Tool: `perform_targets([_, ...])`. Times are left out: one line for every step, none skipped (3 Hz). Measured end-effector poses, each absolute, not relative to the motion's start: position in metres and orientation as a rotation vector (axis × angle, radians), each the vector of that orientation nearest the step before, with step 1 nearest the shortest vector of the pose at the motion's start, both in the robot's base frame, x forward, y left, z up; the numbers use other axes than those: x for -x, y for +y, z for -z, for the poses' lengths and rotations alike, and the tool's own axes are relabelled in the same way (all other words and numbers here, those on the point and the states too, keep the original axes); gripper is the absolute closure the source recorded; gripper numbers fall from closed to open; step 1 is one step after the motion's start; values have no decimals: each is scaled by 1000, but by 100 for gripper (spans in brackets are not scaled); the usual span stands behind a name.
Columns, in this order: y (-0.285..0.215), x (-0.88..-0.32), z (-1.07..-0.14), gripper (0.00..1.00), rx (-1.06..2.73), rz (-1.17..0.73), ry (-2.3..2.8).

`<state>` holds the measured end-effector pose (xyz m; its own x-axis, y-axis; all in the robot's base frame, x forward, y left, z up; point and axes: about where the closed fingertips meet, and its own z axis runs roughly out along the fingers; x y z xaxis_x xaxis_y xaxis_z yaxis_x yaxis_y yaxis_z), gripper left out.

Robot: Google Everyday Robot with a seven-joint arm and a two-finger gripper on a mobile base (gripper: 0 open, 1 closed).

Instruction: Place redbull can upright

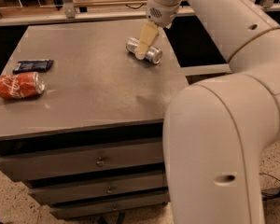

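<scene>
redbull can (pixel 152 55) is down on its side, not upright. It sits on the far right part of the table (pixel 98 83), near the right edge. Slim silver body with a faint bluish tint. Its long axis runs from far-left to near-right. The round silver end faces near-right, toward the camera. The other end pokes out on the left of the gripper. Markings on the body are too small to read.

gripper (pixel 141 54) hangs from the arm (pixel 214 125) that reaches in from the right and top of the view. Its pale yellow tip angles down-left and crosses the can's middle in this view. Can't confirm contact with the can. Jaws: can't tell whether released or clenched.

Other items, well apart from the redbull can on the left side of the table:
- cola can (pixel 17 85), red, fatter, also on its side near the left edge
- dark packet (pixel 33 66), lying flat just behind the cola can

Table front has stacked drawers (pixel 100 161).
</scene>
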<state>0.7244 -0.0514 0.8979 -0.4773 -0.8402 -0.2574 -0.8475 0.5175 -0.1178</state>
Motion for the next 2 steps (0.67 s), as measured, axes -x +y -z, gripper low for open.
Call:
perform_targets([-38,-747,-878,0,1266,17,2586])
perform_targets([-23,-766,-858,0,1212,33,2634])
